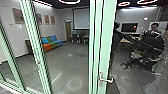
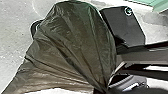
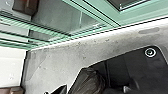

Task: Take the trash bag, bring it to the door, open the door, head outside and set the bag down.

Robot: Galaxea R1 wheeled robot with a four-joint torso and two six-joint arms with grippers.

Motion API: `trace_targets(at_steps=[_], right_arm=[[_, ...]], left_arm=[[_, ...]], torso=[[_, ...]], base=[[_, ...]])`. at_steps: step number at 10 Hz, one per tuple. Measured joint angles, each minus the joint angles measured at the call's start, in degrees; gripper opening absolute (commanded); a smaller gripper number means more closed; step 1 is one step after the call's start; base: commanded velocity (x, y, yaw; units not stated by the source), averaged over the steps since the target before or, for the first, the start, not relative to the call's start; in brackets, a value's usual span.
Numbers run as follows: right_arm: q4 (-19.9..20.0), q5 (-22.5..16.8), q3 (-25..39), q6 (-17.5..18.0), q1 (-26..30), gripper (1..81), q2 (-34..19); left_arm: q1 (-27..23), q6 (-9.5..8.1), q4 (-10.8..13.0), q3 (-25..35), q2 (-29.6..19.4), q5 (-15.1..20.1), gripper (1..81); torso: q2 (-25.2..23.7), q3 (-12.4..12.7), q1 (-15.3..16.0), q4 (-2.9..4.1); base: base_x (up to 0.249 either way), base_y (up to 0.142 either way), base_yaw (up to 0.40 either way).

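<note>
The trash bag was at the robot's left side, dark and thin-skinned, its folds drawn together toward the left pincer, which I judged to be pinching the gathered plastic. Part of it overlapped the base plate in the left wrist view, with pale floor around it; I couldn't tell whether its underside touched anything. The right pincer's state I could not tell.

Outward from the bag stood the door, with its green frame and a metal lever handle, nothing seen touching it. I couldn't tell if the door was fully closed. Glass panels ran off to the left, and in or through the glass I had a bright sofa, a screen and, small at the right, a person.

I read the step in hand as getting the door open with the bag already brought up to it. The next move called for the right arm to reach the lever and work it, while the left kept its pinch and held the loose plastic away from the frame, where it might snag.
</note>
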Motion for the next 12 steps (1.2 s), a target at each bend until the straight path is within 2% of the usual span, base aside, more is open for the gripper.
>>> trace_targets(at_steps=[3, 5, 12], right_arm=[[2.51, -1.93, 6.1, 0.13, 7.27, 81.1, -6.07], [4.89, -3.63, 7.84, 0.55, 13.07, 81.1, -8.74], [13.3, -17.34, 10.95, 1.17, 34.47, 81.1, -12.08]], left_arm=[[0.0, -0.06, -0.9, 6.63, -3.89, 0.07, 1.0], [0.01, -0.11, -1.87, 8.01, -5.13, 0.05, 1.0], [0.01, -0.11, -2.1, 8.18, -4.91, -0.11, 1.0]], torso=[[0.0, 0.0, 0.0, 0.0], [0.0, 0.0, 0.0, 0.0], [0.0, 0.0, 0.0, 0.0]], base=[[0.0, 0.0, 0.0], [0.0, 0.0, 0.0], [0.0, 0.0, 0.0]])
